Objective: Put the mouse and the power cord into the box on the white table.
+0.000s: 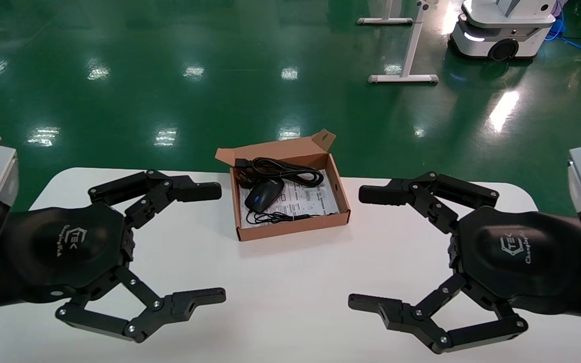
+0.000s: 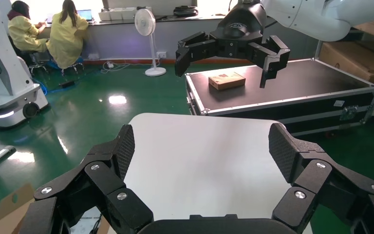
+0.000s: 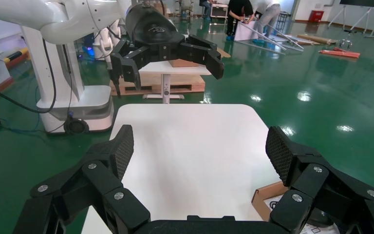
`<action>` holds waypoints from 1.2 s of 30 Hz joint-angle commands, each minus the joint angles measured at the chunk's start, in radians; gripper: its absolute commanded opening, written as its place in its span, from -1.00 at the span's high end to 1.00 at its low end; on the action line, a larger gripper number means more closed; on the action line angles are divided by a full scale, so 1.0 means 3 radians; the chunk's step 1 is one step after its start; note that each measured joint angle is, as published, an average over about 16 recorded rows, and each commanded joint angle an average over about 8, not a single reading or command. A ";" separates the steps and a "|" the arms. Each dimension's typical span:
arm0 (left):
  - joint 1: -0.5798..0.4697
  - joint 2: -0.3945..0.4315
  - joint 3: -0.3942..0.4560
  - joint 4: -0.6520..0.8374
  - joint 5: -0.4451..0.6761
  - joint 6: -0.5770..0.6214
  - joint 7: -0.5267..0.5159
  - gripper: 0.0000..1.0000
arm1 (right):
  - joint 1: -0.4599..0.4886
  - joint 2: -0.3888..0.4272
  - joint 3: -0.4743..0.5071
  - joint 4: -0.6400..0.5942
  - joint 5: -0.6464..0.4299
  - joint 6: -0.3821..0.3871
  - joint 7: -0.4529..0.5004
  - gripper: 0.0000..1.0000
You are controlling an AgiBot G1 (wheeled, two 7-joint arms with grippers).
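The brown cardboard box [image 1: 340,199] sits on the white table [image 1: 290,282] near its far edge, lid flap up. Inside it lie the black mouse [image 1: 264,194] with its thin wire and, behind it, the coiled black power cord [image 1: 285,170], both on a white printed sheet. My left gripper [image 1: 210,244] hovers open at the left of the box, nothing between its fingers. My right gripper [image 1: 363,247] hovers open at the right, also empty. In the right wrist view a corner of the box [image 3: 265,197] shows beside one finger. In the left wrist view the left gripper [image 2: 202,146] spans bare tabletop.
Green floor surrounds the table. A white mobile robot base [image 1: 502,30] and a white stand's legs [image 1: 404,75] are far behind. The left wrist view shows a black flight case [image 2: 282,90] and seated people beyond the table.
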 commanded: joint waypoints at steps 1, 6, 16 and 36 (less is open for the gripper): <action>0.0000 0.0000 0.0000 0.0000 0.0000 -0.0001 0.0000 -1.00 | 0.0000 0.0000 -0.0001 -0.0001 0.0000 0.0001 0.0000 -1.00; -0.0001 0.0001 0.0002 0.0002 0.0001 -0.0002 0.0002 -1.00 | 0.0001 -0.0001 -0.0001 -0.0002 -0.0002 0.0001 -0.0002 -1.00; -0.0003 0.0003 0.0002 0.0004 0.0003 -0.0002 0.0003 -1.00 | 0.0003 -0.0002 -0.0001 -0.0004 -0.0003 0.0001 -0.0003 -1.00; -0.0004 0.0003 0.0002 0.0005 0.0003 -0.0002 0.0003 -1.00 | 0.0003 -0.0002 -0.0001 -0.0005 -0.0003 0.0001 -0.0003 -1.00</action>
